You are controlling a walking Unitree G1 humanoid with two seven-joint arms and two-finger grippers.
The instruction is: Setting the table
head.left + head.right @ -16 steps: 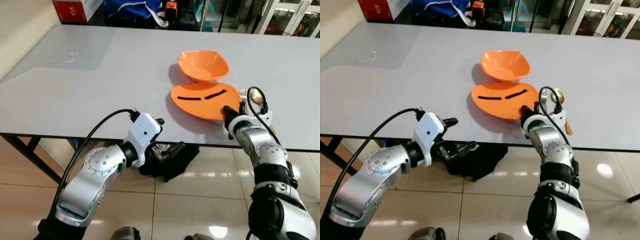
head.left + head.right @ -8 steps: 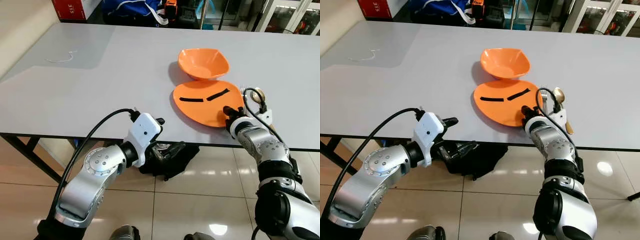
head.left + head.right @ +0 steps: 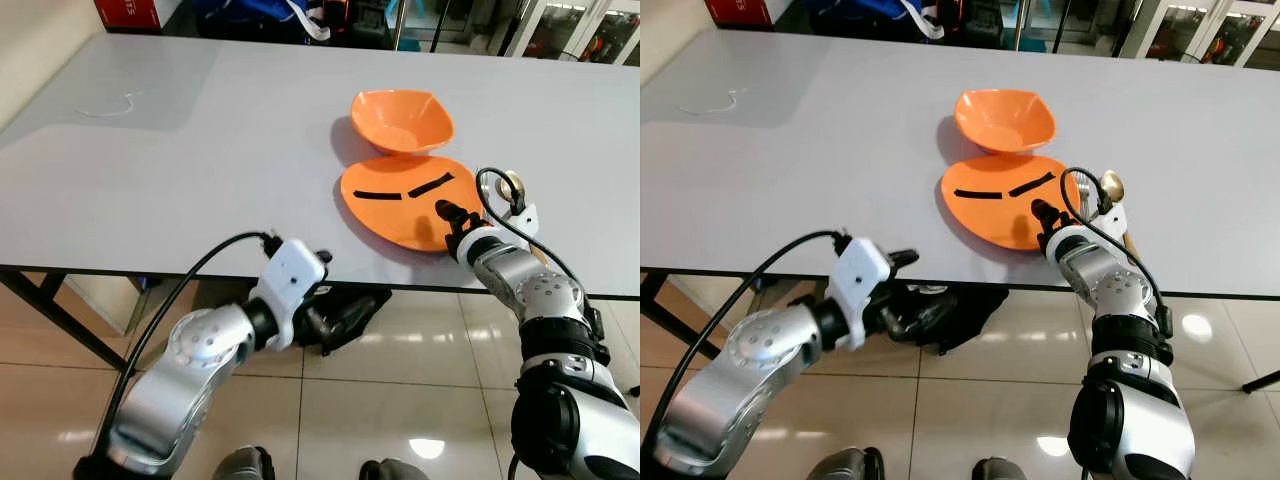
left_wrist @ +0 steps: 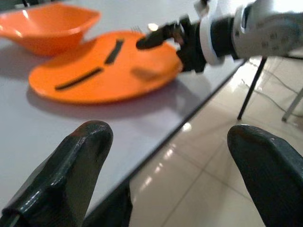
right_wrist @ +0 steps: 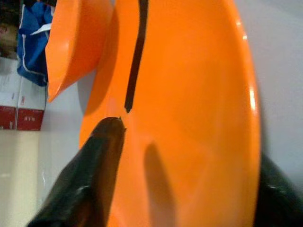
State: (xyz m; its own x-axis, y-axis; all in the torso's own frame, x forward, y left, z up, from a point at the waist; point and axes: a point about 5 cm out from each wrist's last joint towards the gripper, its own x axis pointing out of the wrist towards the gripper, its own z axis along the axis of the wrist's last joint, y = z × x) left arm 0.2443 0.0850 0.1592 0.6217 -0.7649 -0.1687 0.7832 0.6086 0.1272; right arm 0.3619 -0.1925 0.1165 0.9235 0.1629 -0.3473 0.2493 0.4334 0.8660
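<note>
**Operator:** Head view first. Where is the plate (image 3: 405,202) and which way does it run?

**Spotter:** You have it flat on the table (image 3: 200,150), near the front edge, at about 1 o'clock from the robot. It is oval, and its long axis runs across your view, from 9 to 3 o'clock. Two black stripes on it lie nearly along that axis, the right one tilted up toward 2 o'clock. The bowl (image 3: 402,120) sits just behind it at 12 o'clock, their rims touching or nearly so.

**Operator:** Right gripper?

**Spotter:** Your right gripper (image 3: 456,222) is clamped on the plate's near right rim, at about 4 o'clock on the plate. In the right wrist view one finger (image 5: 90,175) lies on top of the plate and the other sits beneath the edge.

**Operator:** And the left?

**Spotter:** Your left gripper (image 4: 175,175) hangs at the table's front edge with its fingers spread wide and holding nothing. A black cloth (image 3: 345,315) lies on the floor (image 3: 420,370) just past it. A spoon (image 3: 1112,186) lies beside the plate at 3 o'clock.
</note>
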